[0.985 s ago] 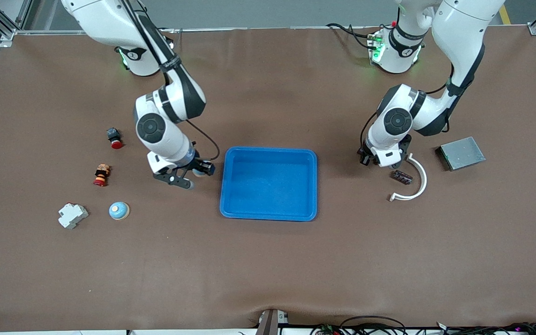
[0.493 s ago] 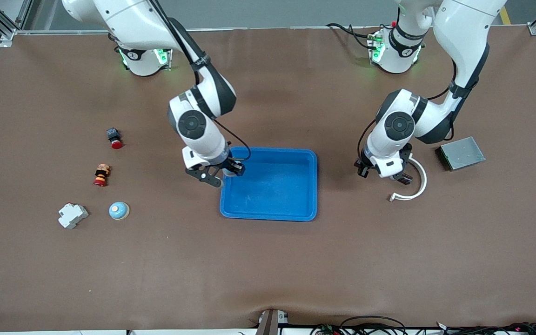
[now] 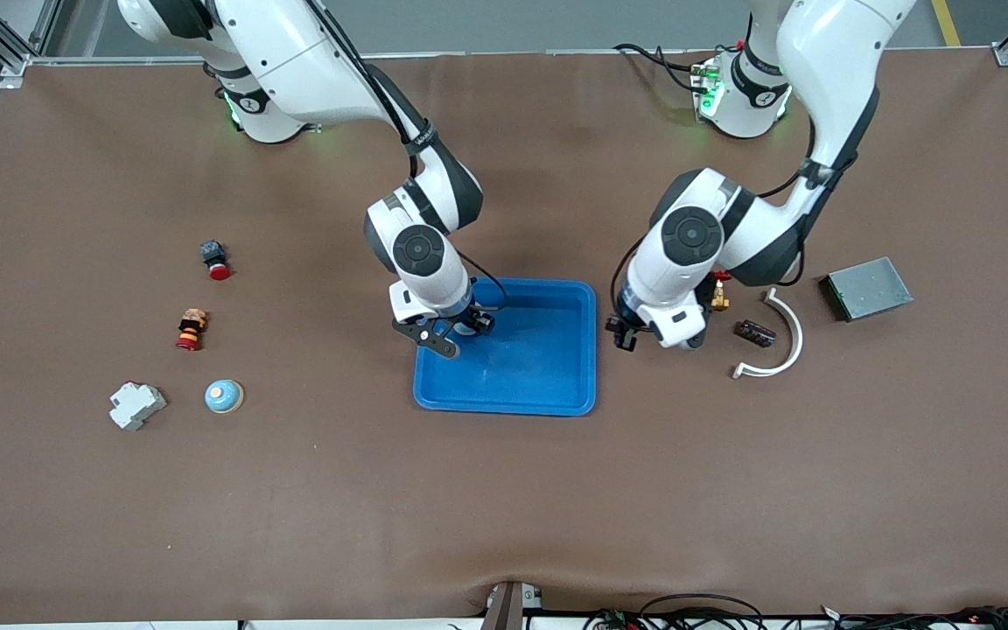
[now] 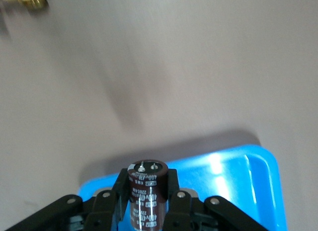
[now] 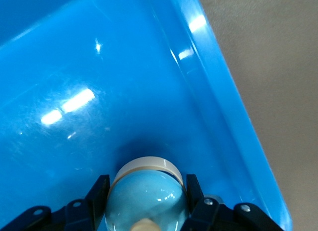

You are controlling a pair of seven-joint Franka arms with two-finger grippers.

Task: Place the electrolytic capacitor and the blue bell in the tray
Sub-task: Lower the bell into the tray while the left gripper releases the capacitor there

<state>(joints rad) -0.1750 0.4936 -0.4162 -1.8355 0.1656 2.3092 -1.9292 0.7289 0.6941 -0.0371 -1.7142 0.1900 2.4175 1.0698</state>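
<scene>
**Both grippers loaded at the blue tray**

Front view: the right gripper (image 3: pixel 460 329) is hovering over the tray (image 3: pixel 556 398) near its ten o'clock corner. The left gripper (image 3: pixel 648 338) is hanging over the table (image 3: pixel 504 507) just off the tray's three o'clock rim. A second bell (image 3: pixel 224 396) is sitting well out at the tray's nine o'clock.
Left wrist view: the fingers are pinching the electrolytic capacitor (image 4: pixel 147 191) upright.
Right wrist view: the fingers are clamping the blue bell (image 5: pixel 146 196) low over the tray floor.

Electrolytic capacitor (image 4: pixel 147 192) sleeve: "400V"; remaining print unreadable.
</scene>
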